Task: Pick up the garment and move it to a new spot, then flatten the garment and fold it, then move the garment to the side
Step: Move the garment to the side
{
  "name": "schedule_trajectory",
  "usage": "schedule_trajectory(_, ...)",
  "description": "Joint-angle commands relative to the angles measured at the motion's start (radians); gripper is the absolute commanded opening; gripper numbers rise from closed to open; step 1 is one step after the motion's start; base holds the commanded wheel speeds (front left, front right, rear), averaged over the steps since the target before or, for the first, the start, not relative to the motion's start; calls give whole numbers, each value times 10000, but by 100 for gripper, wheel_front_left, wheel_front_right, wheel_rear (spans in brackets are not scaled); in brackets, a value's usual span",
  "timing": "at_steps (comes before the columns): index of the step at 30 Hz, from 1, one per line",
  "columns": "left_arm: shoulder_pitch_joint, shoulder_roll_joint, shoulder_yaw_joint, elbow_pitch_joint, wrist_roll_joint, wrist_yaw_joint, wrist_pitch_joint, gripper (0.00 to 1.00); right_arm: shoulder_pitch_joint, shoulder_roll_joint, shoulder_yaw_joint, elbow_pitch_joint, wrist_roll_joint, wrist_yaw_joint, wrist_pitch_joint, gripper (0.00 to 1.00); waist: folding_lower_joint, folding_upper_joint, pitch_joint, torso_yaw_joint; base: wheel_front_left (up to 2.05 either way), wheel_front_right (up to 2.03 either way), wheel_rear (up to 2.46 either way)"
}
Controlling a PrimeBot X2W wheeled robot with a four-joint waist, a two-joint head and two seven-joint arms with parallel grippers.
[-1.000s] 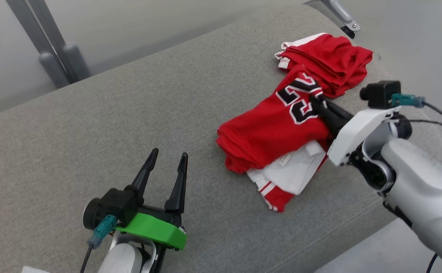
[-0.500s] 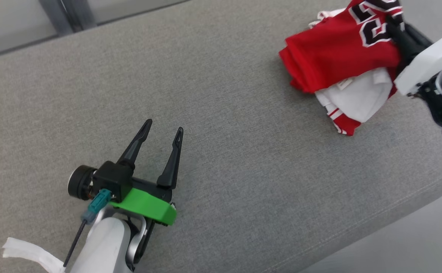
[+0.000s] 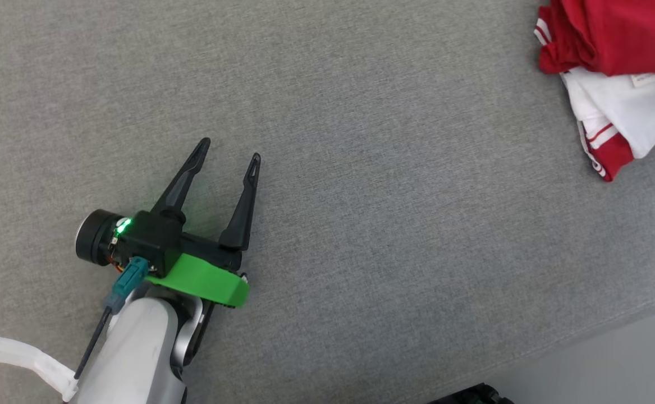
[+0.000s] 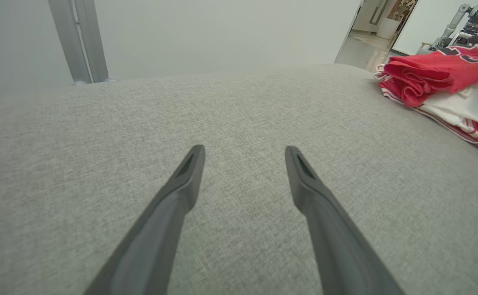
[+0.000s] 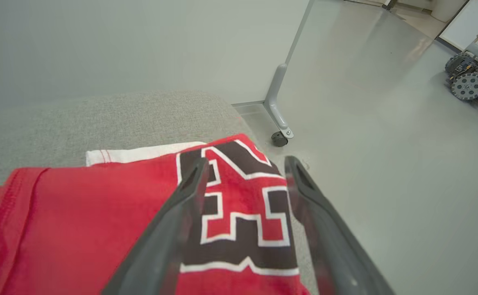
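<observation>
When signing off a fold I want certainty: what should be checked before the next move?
1. Garment folded into a stack: ok.
2. Garment wholly on the cushion: cannot tell, one edge lies near the cushion's end.
3. Right gripper jaws apart, over the garment: ok.
4. Left gripper jaws open, empty: ok.
5. Left gripper apart from the garment: ok.

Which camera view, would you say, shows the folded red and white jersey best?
The left wrist view: the folded red and white jersey lies nearly whole, seen from the side. The right wrist view sits close on its number print; the head view catches one corner.
</observation>
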Motion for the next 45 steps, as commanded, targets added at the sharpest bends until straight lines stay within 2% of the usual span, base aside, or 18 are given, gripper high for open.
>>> schedule_trajectory(1,-142,5,35,10,-8,74,-88,100,-298,-17,-246,184,-378,1,-67,100,-2,-1,92,275,0,0,0)
schedule_trajectory(6,111,-105,207,235,-244,147,-371,100,-17,18,-1399,36,-1943,1,-57,100,-2,-1,-535,373,0,0,0)
schedule_trajectory(10,367,-174,484,465,-508,216,-581,100,772,229,-2763,-1226,-3058,1,-57,100,-2,-1,-1343,475,0,0,0)
schedule_trajectory(14,765,-249,981,652,-755,322,-694,100,2225,627,-4106,-2935,-4178,0,-59,100,-2,-1,-2433,656,0,0,0)
schedule_trajectory(19,1410,-322,1737,406,-955,457,-719,100,4243,1092,-5353,-4910,-4980,0,-60,100,-2,-1,-3800,919,0,0,0)
schedule_trajectory(26,2658,-621,2618,44,-1481,260,-716,100,6874,1566,-6132,-7269,-5296,1,-61,100,-2,-1,-5238,1243,0,0,0)
schedule_trajectory(32,3274,-790,3103,151,-1365,430,-716,100,9009,2178,-7112,-8995,-5883,1,-59,100,-2,-1,-5633,1459,0,0,0)
schedule_trajectory(34,3411,-832,3206,289,-1228,498,-718,100,9642,2556,-7305,-9451,-6027,1,-59,100,-2,-1,-5724,1487,0,0,0)
schedule_trajectory(38,3714,-936,3327,468,-961,431,-717,100,10677,2970,-7344,-9983,-6169,1,-60,100,-2,-1,-5809,1533,0,0,0)
schedule_trajectory(45,4138,-1076,3567,580,-371,298,-717,100,11640,3406,-7592,-10234,-7018,1,-60,100,-2,-1,-5847,1677,0,0,0)
